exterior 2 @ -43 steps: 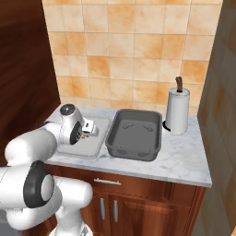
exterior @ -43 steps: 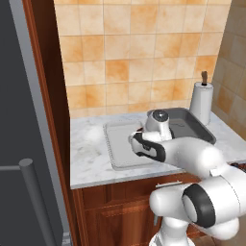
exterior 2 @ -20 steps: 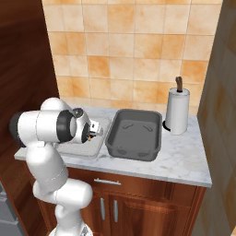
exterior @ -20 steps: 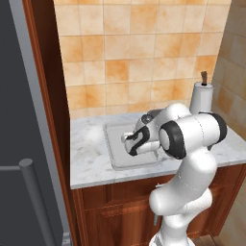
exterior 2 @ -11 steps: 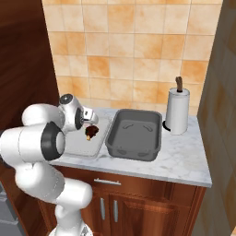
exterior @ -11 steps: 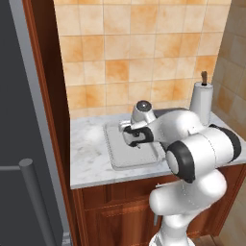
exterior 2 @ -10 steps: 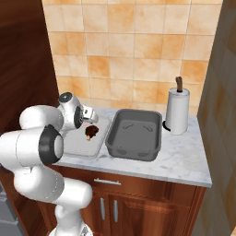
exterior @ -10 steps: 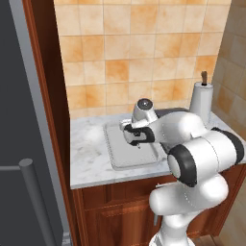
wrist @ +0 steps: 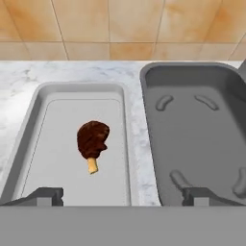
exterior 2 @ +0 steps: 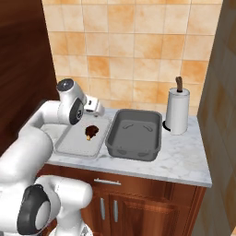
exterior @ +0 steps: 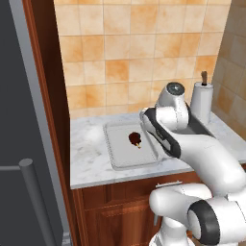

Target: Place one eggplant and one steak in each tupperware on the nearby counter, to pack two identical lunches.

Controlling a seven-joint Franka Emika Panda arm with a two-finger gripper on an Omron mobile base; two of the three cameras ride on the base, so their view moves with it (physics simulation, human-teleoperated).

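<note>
One steak [wrist: 92, 138], round and reddish-brown with a pale orange stub, lies loose in the pale grey-white tupperware [wrist: 57, 103] on the counter [wrist: 29, 81]. The same steak [exterior: 135, 139] [exterior 2: 92, 131] sits mid-tray in both base views. The dark grey tupperware [exterior 2: 133, 133] [wrist: 202, 129] stands right beside it with nothing in it. My gripper [wrist: 124, 197] [exterior 2: 96, 112] hovers above the near edge of the two trays, open wide and holding nothing. Both eggplants are out of view.
A paper towel roll [exterior 2: 176, 110] [exterior: 201, 103] stands on the counter right of the dark tray. An orange tiled wall [exterior 2: 138, 46] backs the counter. A dark fridge door with a grey handle [exterior: 36, 202] fills the left side.
The gripper was shut on the steak over the pale tray; it opened, the steak now lies in the tray, and the hand has drawn back and up.
</note>
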